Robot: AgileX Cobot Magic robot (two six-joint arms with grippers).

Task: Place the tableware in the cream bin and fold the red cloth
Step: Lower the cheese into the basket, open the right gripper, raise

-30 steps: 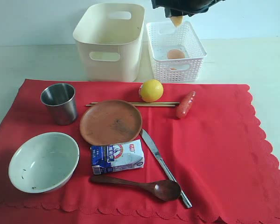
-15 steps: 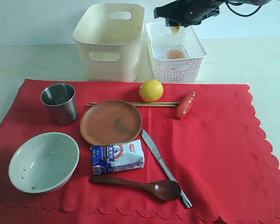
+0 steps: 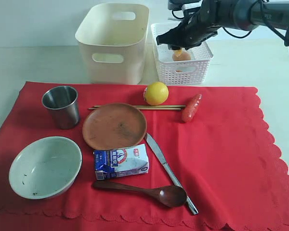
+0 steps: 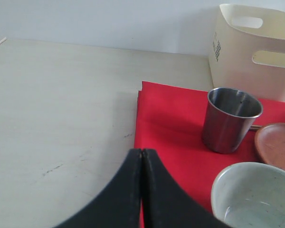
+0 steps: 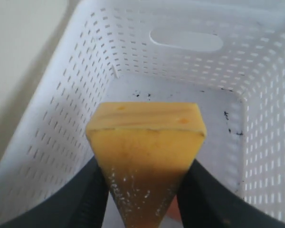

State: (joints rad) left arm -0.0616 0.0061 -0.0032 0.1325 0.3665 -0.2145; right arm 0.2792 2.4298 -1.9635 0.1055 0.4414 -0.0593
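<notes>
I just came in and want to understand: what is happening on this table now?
The right gripper holds a cheese wedge between its fingers over the white lattice basket, where an egg lies. The left gripper is shut and empty, near the red cloth's edge. The cup, plate, bowl, spoon, knife and chopsticks all lie on the cloth, outside the cream bin.

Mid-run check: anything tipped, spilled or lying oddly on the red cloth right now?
Nothing spilled or damaged. Two small oddities: the milk carton lies on its side, and the wooden spoon rests with its bowl overlapping the knife handle. The steel cup stands upright.
</notes>
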